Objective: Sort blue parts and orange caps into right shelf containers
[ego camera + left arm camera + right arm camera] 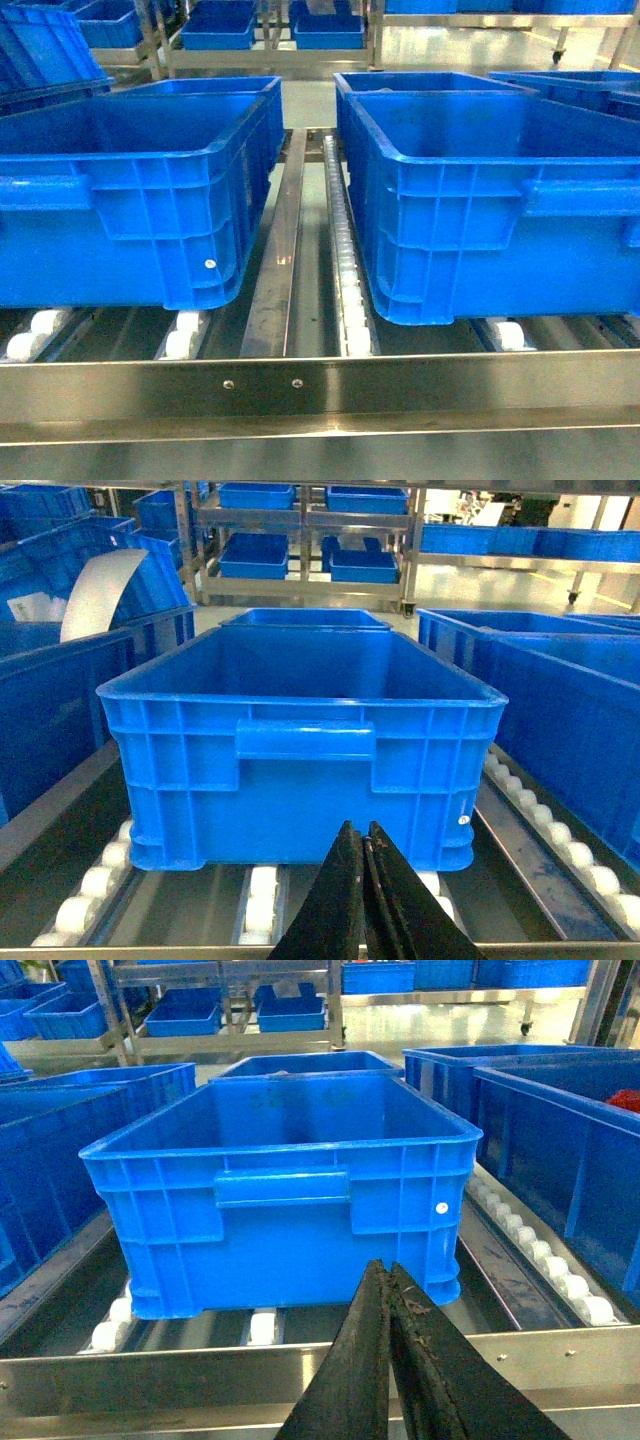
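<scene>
Head view: two large blue crates sit side by side on my stainless-steel shelf (pixel 300 385); the left crate (pixel 130 200) and the right crate (pixel 490 200) are apart, separated by a flat steel divider rail (pixel 275 260) and a line of white rollers (pixel 345 260); both rest on rollers behind the flat front rail; neither of my grippers appears in this view; further blue crates stand behind them and on racks in the background.

Left wrist view: my left gripper (pixel 365 845) has its two dark fingers pressed together with nothing between them; it hangs low, just in front of the handle side of a blue crate (pixel 300 740); the visible part of that crate's interior shows only bare walls.

Right wrist view: my right gripper (pixel 388 1285) is likewise closed tip to tip and holds nothing; it sits above the front rail, before a blue crate (pixel 285 1190); something red (pixel 625 1098) shows at the rim of the neighbouring crate on the right; I cannot identify it.

Blue parts and orange caps: not visible in any view.
</scene>
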Tool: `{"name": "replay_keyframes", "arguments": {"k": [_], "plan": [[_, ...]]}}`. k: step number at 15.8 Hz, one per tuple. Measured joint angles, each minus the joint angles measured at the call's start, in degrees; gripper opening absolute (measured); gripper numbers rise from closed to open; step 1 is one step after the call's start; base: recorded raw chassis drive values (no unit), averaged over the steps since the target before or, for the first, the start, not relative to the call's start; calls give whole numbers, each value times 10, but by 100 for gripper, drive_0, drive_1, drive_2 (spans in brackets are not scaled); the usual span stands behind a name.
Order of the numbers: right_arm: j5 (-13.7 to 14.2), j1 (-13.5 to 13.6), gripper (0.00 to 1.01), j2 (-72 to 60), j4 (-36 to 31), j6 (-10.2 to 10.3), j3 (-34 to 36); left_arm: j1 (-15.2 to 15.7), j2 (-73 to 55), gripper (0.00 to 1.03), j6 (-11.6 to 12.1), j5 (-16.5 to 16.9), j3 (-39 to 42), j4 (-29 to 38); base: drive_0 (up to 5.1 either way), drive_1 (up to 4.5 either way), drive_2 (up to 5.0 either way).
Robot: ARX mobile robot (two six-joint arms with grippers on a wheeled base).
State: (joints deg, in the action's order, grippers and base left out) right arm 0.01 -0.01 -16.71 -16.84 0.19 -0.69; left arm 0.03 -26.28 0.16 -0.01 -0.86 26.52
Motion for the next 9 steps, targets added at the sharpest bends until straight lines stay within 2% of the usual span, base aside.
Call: {"name": "replay_keyframes", "arguments": {"k": [6,7,9], "plan": [[0,0,2,72,76,0,0,0,111,2,0,0,0,-112,0,0,0],[-1,0,2,128,162,0,0,0,125,2,0,0,0,-128,0,0,0],[1,0,2,165,175,0,0,0,149,2,0,-1,0,-151,0,0,0]]}}
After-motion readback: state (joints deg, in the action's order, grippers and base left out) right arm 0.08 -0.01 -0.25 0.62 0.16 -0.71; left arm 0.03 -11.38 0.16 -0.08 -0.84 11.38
